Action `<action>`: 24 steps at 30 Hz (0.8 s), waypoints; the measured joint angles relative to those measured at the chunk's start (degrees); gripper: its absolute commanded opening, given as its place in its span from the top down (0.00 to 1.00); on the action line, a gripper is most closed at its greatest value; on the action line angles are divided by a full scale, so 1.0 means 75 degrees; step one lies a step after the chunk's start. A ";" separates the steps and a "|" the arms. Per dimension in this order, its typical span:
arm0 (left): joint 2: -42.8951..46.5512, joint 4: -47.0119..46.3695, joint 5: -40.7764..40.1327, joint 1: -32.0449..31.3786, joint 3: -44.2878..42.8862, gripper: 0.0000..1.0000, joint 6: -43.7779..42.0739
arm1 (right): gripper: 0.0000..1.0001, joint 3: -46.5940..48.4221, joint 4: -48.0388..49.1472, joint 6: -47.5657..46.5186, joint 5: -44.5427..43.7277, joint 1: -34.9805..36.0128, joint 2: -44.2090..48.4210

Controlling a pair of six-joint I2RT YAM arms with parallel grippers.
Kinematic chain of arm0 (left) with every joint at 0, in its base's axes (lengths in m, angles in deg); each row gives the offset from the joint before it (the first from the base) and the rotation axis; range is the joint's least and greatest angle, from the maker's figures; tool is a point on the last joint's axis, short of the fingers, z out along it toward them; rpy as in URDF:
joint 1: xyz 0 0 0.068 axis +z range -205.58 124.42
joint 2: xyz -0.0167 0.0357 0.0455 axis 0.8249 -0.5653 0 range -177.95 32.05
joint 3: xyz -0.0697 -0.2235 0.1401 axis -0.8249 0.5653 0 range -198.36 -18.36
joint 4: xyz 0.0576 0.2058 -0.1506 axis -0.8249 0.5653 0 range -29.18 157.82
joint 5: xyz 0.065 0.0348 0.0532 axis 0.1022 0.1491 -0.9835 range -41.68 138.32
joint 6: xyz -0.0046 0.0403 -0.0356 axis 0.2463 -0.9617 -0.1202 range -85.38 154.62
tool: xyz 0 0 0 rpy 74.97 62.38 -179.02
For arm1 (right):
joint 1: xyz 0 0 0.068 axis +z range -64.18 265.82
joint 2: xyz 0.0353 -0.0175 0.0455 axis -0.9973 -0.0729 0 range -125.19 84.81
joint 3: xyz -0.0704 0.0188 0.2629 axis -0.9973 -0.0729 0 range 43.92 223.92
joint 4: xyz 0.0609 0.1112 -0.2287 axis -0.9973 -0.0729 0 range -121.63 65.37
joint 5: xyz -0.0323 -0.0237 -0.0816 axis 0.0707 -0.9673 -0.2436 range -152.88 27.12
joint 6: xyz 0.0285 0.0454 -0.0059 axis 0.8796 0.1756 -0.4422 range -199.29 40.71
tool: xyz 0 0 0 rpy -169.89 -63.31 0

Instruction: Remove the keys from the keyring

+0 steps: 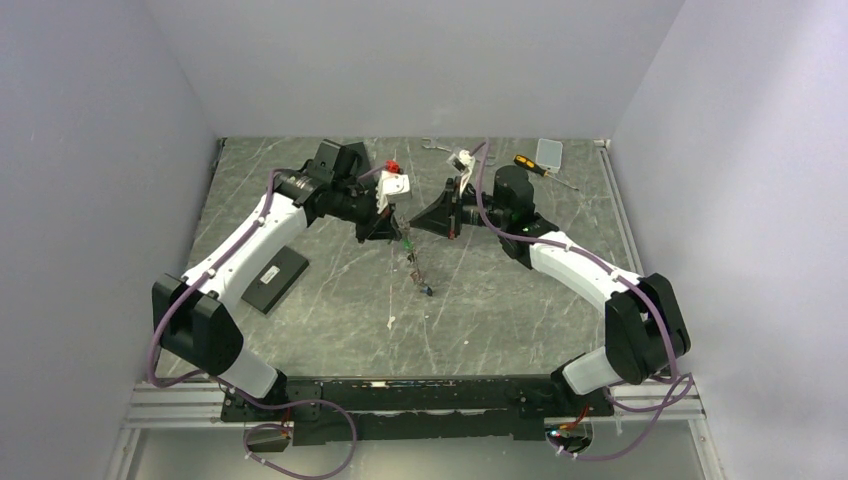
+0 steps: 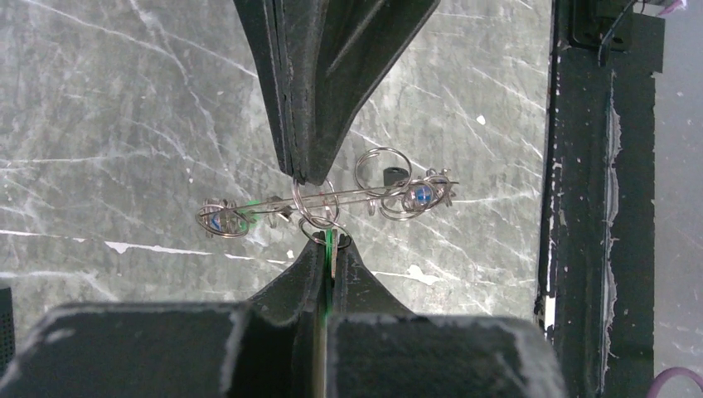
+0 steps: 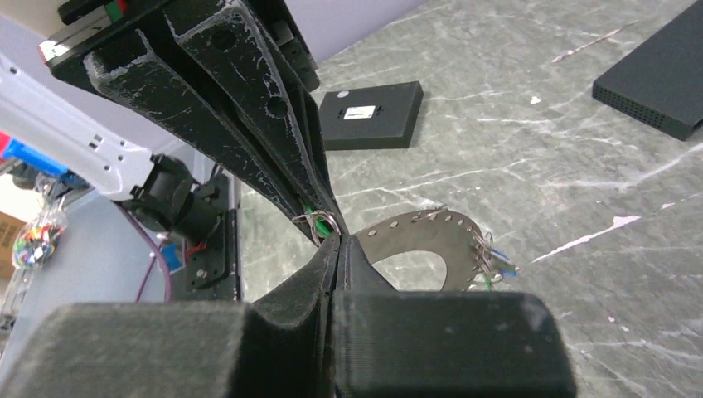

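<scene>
Left gripper [image 2: 328,253]: fingers pressed together at the tips, nipping a green-tagged key [image 2: 330,242], its small wire loop just ahead of the pads. Directly opposite, tip to tip, right gripper [image 2: 305,174]: also closed, pinching the small wire loop at the keyring [image 3: 414,232], a flat grey perforated band held off the table [image 2: 124,124]. Further along the band from both tips, the other keys [image 3: 491,267] hang in a cluster on their loops, blue and green tags showing; a second bunch sits on the opposite side of the tips. Well beyond the fingers, a black box [image 3: 369,114] lies flat. Step in hand, as I read it: working the one pinched key off while the loop is braced. Next move likely calls for a slow pull or twist by the left, with the right holding firm, so the loop threads out without dragging the ring.
</scene>
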 measured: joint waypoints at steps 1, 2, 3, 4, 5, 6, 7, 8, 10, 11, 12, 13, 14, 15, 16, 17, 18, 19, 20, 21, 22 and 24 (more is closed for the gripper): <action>-0.0006 -0.0076 -0.0041 0.0000 0.0003 1.00 0.0099 | 1.00 -0.0044 0.0102 0.0114 -0.0108 -0.0003 0.0000; -0.0012 -0.0143 -0.0064 0.0000 0.0003 1.00 0.0184 | 1.00 -0.0085 0.0216 0.0207 -0.0195 -0.0006 0.0000; -0.0023 -0.0213 -0.0087 0.0000 0.0006 1.00 0.0271 | 1.00 -0.0128 0.0312 0.0300 -0.0291 -0.0006 -0.0003; -0.0035 -0.0265 -0.0105 0.0000 0.0012 1.00 0.0326 | 1.00 -0.0160 0.0385 0.0379 -0.0376 -0.0006 -0.0003; -0.0044 -0.0353 -0.0119 0.0000 0.0032 1.00 0.0425 | 1.00 -0.0187 0.0463 0.0481 -0.0460 -0.0006 -0.0012; -0.0058 -0.0417 -0.0128 0.0000 0.0047 1.00 0.0481 | 1.00 -0.0207 0.0504 0.0557 -0.0527 -0.0006 -0.0017; -0.0070 -0.0490 -0.0137 -0.0003 0.0079 1.00 0.0533 | 1.00 -0.0233 0.0560 0.0635 -0.0589 -0.0006 -0.0029; -0.0082 -0.0539 -0.0160 -0.0009 0.0105 1.00 0.0586 | 1.00 -0.0251 0.0597 0.0699 -0.0653 -0.0006 -0.0047; -0.0131 -0.0627 -0.0192 -0.0044 0.0131 1.00 0.0664 | 1.00 -0.0291 0.0647 0.0831 -0.0746 -0.0006 -0.0073; -0.0160 -0.0685 -0.0210 -0.0070 0.0149 1.00 0.0691 | 1.00 -0.0309 0.0670 0.0889 -0.0801 -0.0012 -0.0090; -0.0187 -0.0749 -0.0236 -0.0093 0.0181 1.00 0.0731 | 1.00 -0.0321 0.0679 0.0933 -0.0842 -0.0017 -0.0102; -0.0201 -0.0799 -0.0271 -0.0111 0.0213 1.00 0.0784 | 1.00 -0.0347 0.0679 0.0982 -0.0895 -0.0026 -0.0111; -0.0216 -0.0848 -0.0306 -0.0125 0.0239 1.00 0.0813 | 1.00 -0.0373 0.0685 0.1035 -0.0933 -0.0032 -0.0117; -0.0236 -0.0883 -0.0344 -0.0143 0.0259 1.00 0.0845 | 1.00 -0.0405 0.0691 0.1090 -0.0970 -0.0041 -0.0117; -0.0259 -0.0924 -0.0385 -0.0160 0.0274 1.00 0.0871 | 1.00 -0.0423 0.0697 0.1125 -0.1005 -0.0050 -0.0117; -0.0286 -0.0979 -0.0417 -0.0178 0.0297 1.00 0.0909 | 1.00 -0.0446 0.0702 0.1172 -0.1061 -0.0064 -0.0117; -0.0300 -0.1020 -0.0446 -0.0187 0.0321 1.00 0.0947 | 1.00 -0.0455 0.0705 0.1195 -0.1096 -0.0079 -0.0117; -0.0309 -0.1078 -0.0478 -0.0198 0.0367 1.00 0.1000 | 1.00 -0.0460 0.0711 0.1227 -0.1131 -0.0099 -0.0117; -0.0315 -0.1090 -0.0510 -0.0207 0.0399 1.00 0.1026 | 1.00 -0.0466 0.0711 0.1244 -0.1169 -0.0122 -0.0117; -0.0321 -0.1119 -0.0527 -0.0216 0.0443 1.00 0.1049 | 1.00 -0.0469 0.0731 0.1265 -0.1201 -0.0140 -0.0117; -0.0326 -0.1139 -0.0536 -0.0230 0.0501 1.00 0.1084 | 1.00 -0.0475 0.0769 0.1285 -0.1244 -0.0157 -0.0117; -0.0350 -0.1169 -0.0560 -0.0262 0.0557 1.00 0.1137 | 1.00 -0.0478 0.0825 0.1314 -0.1303 -0.0189 -0.0117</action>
